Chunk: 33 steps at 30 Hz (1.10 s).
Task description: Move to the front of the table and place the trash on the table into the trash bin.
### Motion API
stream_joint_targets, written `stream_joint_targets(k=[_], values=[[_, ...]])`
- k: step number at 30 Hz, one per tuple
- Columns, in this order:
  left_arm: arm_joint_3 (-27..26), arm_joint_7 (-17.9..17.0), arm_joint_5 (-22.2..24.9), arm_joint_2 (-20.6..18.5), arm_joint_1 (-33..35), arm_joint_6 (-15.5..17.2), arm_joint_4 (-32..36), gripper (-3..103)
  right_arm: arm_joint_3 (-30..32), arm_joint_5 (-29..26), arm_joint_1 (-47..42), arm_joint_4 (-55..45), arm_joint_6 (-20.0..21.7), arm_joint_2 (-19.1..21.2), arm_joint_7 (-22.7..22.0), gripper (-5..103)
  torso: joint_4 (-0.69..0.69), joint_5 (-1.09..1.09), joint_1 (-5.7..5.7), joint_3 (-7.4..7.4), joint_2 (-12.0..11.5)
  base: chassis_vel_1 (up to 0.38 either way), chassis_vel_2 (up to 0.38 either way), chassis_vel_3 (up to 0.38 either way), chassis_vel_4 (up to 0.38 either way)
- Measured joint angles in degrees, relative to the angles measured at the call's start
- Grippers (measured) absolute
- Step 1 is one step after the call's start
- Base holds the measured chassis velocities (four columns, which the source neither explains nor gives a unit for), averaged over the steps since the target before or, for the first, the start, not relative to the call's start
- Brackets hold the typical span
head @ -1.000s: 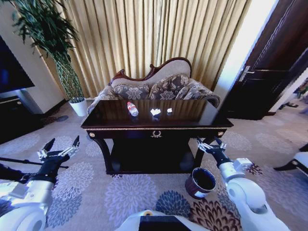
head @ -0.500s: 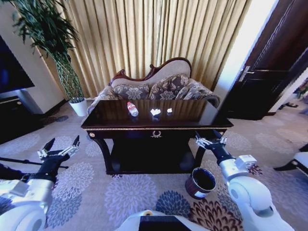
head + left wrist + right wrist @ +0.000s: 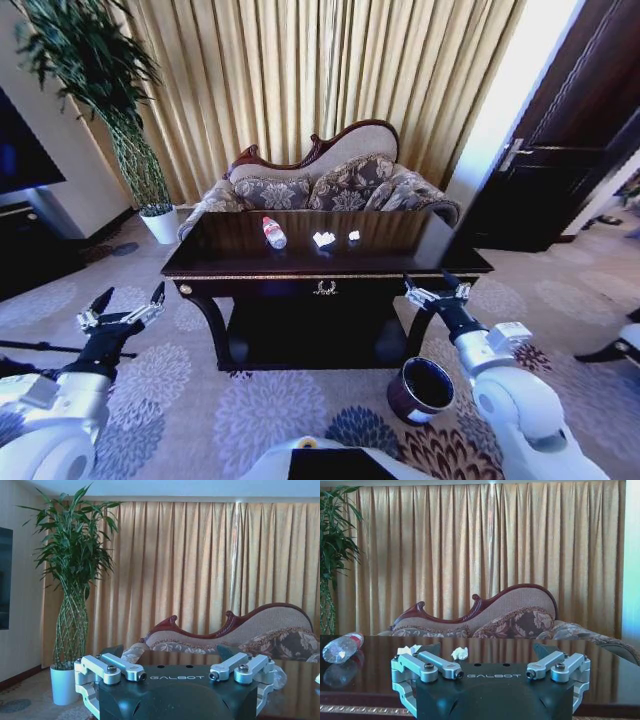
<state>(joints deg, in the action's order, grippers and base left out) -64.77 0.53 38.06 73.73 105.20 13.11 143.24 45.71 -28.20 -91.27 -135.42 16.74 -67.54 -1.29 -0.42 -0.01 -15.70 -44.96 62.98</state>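
The trash bin (image 3: 420,390) stands on the carpet by the table (image 3: 400,262) – its inside looks dark. On the table lie a bottle (image 3: 273,232) with a red-white label and white paper (image 3: 323,238). Both the left gripper (image 3: 124,303) and the right gripper (image 3: 436,290) – marked GALBOT – have fingers spread apart, holding nothing.

- The bottle (image 3: 273,232) and paper scraps (image 3: 323,238) lie on the dark tabletop (image 3: 400,245) at 12 o'clock.
- The trash bin (image 3: 420,390) stands at 4 o'clock.
- The left pincer (image 3: 126,306) at 8 o'clock and the right pincer (image 3: 436,290) at 3 o'clock are spread.
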Motion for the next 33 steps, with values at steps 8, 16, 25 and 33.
stream_joint_targets(k=[8, 16, 25, 33], values=[[0.10, 0.16, -0.05, 0.29, 0.26, -0.07, 0.00, 100, -0.51, 0.26, -0.04, -0.22, 0.02, 0.04, 0.02, 100, 0.00, 0.00, 0.00, 0.00, 0.00, -0.116, 0.119, 0.113, -0.109], [0.25, 0.21, -0.06, 0.40, 0.24, -0.15, 0.00, 100, -0.82, 0.26, 0.12, -0.30, 0.06, 0.22, 0.06, 100, 0.00, 0.00, 0.00, 0.01, 0.00, -0.101, 0.097, 0.098, -0.100], [1.21, 0.23, -0.52, 0.86, 0.19, -0.26, 0.00, 100, -3.00, 2.58, 1.50, -0.02, -0.17, 1.66, 0.43, 100, 0.00, 0.01, -0.03, 0.00, -0.01, -0.057, 0.063, 0.047, -0.056], [1.13, 0.27, -1.67, 1.59, 0.87, -1.21, 0.00, 100, -5.29, -10.05, 9.43, 3.20, 8.61, 8.57, 1.01, 100, 0.01, 0.01, 0.02, 0.02, 0.01, 0.000, 0.000, 0.000, 0.000]])
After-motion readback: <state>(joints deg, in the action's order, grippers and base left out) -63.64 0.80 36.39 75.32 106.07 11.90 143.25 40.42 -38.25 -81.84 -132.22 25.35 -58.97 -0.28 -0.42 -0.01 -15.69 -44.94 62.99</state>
